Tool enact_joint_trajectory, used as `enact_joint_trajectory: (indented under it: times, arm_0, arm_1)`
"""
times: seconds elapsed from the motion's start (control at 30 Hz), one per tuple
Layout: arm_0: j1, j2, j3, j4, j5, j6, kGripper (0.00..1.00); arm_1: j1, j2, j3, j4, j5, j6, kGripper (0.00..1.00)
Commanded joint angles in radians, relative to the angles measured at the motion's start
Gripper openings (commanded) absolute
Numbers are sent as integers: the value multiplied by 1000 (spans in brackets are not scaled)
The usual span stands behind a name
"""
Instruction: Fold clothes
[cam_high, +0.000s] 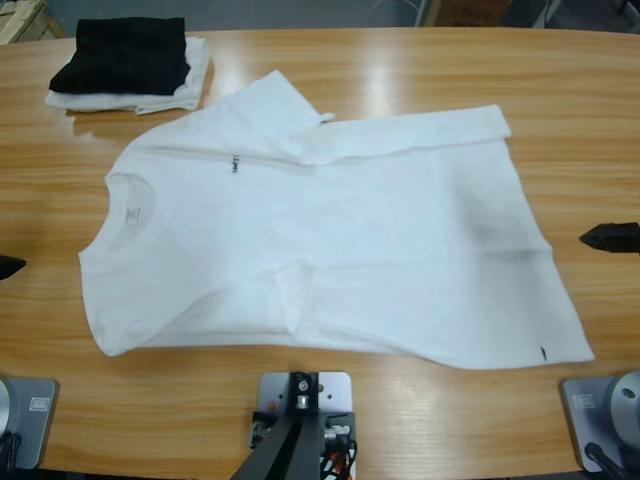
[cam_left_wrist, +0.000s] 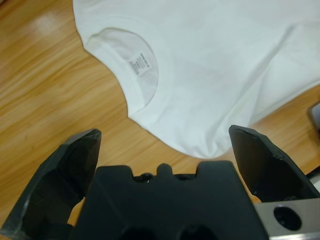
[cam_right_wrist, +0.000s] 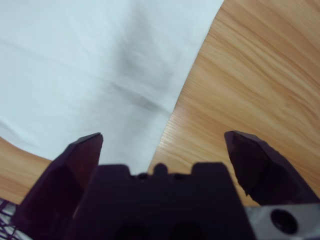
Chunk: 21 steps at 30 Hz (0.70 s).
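T-shirt (cam_high: 330, 250): spread flat mid-surface, collar left, hem right, near sleeve folded inward, apparently ready for folding.
Left gripper (cam_left_wrist: 165, 145): jaws apart, empty, just off the collar-side shoulder.
Right gripper (cam_right_wrist: 162, 145): jaws apart, empty, over the hem edge.
Room: bare surface (cam_high: 450, 420) near; folded stack (cam_high: 130, 65) far-left, clear.
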Motion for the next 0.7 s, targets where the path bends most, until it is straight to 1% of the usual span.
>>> enact_joint_trajectory:
  times: [0.03, 0.47, 0.53, 0.6, 0.67, 0.7]
  arm_0:
    - [-2, 86, 21, 3, -18, 16, 1000]
    - [-7, 109, 16, 6, -22, 19, 1000]
    - [-46, 112, -17, 35, -49, 21, 1000]
    - [-129, 139, -101, 59, -87, 19, 1000]
    - [-247, 259, -168, 42, -86, 3, 1000]
    - [-287, 320, -192, 39, -83, 7, 1000]
  arm_1:
    - [13, -7, -5, 3, -4, 10, 977]
    - [11, -6, -7, 3, -3, 10, 973]
    - [11, -11, -8, 5, -3, 10, 973]
    - [11, -30, -7, 6, -9, 10, 973]
    - [11, -45, -19, 21, -13, 23, 969]
    - [11, -57, -29, 32, -13, 37, 968]
